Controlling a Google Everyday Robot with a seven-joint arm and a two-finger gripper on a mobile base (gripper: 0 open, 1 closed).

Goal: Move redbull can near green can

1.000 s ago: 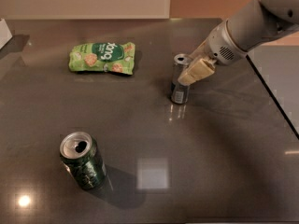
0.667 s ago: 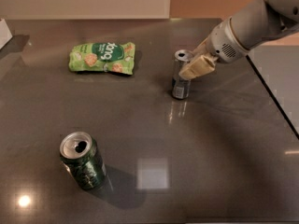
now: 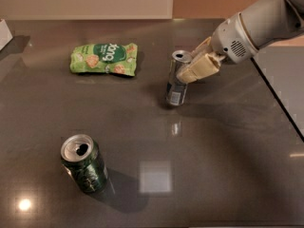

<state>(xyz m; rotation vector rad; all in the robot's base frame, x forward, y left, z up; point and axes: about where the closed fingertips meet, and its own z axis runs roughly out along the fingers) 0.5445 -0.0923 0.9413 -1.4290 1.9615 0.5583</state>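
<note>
As hand (image 3: 187, 65) grips redbull can (image 3: 175, 91) nr top, green can (image 3: 86, 167) apart

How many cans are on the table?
2. The redbull can is near the middle, toward the back, held by the gripper. The green can stands front left. None seem hidden.

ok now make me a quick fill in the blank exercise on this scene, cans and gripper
1. The gripper grips the redbull can near its ___.
2. The green can stands ___, with its opened end facing up.
3. Counting both, ___ cans are in view.
4. The snack bag lies ___ on the table.

Missing words: top; upright; two; flat
</note>
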